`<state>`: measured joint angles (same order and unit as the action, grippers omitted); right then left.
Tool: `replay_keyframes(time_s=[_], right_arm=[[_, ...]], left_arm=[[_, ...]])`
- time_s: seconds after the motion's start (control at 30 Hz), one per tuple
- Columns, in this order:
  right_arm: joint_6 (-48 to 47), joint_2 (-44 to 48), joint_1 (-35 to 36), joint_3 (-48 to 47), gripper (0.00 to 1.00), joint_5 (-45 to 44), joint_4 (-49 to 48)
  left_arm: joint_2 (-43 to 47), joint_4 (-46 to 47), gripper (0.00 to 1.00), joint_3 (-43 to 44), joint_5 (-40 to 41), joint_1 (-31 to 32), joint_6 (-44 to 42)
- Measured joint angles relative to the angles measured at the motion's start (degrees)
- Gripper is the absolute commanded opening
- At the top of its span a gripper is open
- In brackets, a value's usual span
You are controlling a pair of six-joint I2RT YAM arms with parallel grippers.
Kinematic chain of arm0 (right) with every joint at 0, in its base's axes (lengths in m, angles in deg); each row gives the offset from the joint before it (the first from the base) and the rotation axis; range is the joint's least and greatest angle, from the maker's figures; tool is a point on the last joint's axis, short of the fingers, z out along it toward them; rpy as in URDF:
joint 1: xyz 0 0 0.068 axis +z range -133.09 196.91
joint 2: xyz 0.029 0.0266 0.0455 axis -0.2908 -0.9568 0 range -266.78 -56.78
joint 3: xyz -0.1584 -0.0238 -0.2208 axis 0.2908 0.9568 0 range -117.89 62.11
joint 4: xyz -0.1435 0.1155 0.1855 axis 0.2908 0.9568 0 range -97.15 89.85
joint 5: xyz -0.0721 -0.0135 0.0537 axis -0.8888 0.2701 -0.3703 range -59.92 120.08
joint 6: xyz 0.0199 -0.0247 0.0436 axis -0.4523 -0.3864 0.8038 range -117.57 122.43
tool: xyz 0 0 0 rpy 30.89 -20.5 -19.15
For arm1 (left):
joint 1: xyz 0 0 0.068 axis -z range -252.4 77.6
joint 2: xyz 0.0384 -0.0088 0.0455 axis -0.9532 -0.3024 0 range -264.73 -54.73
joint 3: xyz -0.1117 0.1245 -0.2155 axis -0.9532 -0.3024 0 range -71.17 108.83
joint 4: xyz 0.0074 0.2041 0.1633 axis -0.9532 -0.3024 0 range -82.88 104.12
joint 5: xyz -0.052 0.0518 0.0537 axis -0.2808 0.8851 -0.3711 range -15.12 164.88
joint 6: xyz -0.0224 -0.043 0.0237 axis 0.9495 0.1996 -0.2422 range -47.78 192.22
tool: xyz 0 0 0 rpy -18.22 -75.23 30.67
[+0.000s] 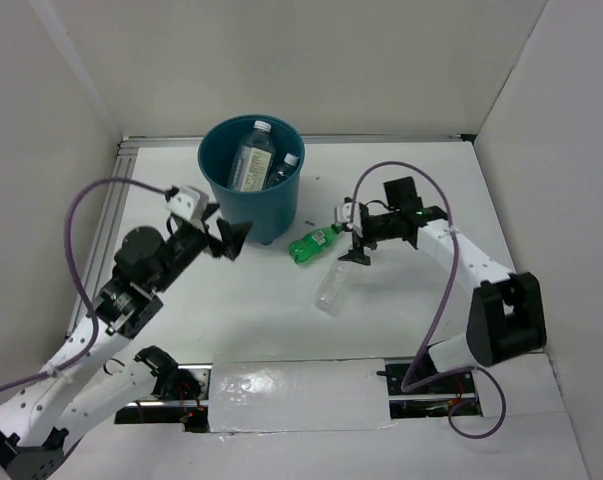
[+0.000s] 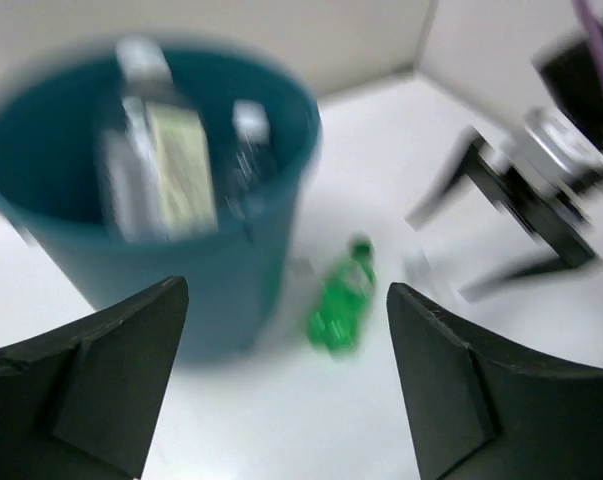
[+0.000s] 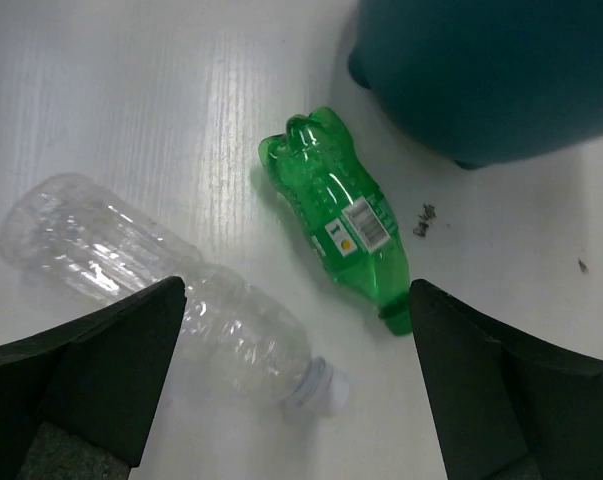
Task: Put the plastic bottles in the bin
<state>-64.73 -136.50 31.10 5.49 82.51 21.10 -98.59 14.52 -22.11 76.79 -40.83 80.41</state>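
The teal bin (image 1: 249, 205) stands at the back of the table with two clear bottles upright inside it, a labelled one (image 1: 251, 155) and a smaller one (image 1: 284, 168). To its right a green bottle (image 1: 314, 244) lies on the table, and a clear bottle (image 1: 333, 288) lies just in front of that one. My left gripper (image 1: 221, 230) hovers open at the bin's front left, holding nothing. In the left wrist view the bin (image 2: 231, 290) and the green bottle (image 2: 339, 305) are ahead of the left gripper (image 2: 286, 300). My right gripper (image 3: 296, 290) is open above both lying bottles, the green bottle (image 3: 336, 205) and the clear bottle (image 3: 161, 280).
White walls close in the table on the left, back and right. An aluminium rail (image 1: 111, 230) runs along the left edge. Small dark specks (image 3: 424, 212) lie near the bin's foot (image 3: 491, 80). A white panel (image 1: 301, 395) covers the near edge between the arm bases.
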Motion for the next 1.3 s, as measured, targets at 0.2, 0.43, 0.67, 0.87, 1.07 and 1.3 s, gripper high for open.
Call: replay_keyframes(time_s=[0.2,0.43,0.67,0.87,1.07,1.3], right_arm=[[-8.4,-15.3,8.0,-5.4,1.0,-8.3,-5.9],[-16.8,-30.6,12.9,-18.3,0.83,-15.3,-5.9],[-23.3,-33.7,15.3,-21.2,0.3,-16.7,0.9],[-21.2,-19.9,13.3,-12.1,0.24,-13.6,10.8],[-3.7,-2.9,4.9,-19.6,0.24,-6.4,9.1],[17.6,-6.6,4.2,-39.3,0.31,-1.1,-4.2]], left_arm=[[10.1,-11.5,1.0,-16.2,2.2,6.8,10.4],[9.4,-16.6,1.0,-20.7,7.8,16.2,20.6],[-5.7,-12.9,1.0,-18.4,11.9,23.5,22.0],[-11.6,-6.1,1.0,-18.2,14.4,30.1,20.7],[-18.5,2.6,1.0,-16.7,16.5,32.0,18.3],[-28.3,10.1,1.0,-12.7,16.9,33.2,15.1]])
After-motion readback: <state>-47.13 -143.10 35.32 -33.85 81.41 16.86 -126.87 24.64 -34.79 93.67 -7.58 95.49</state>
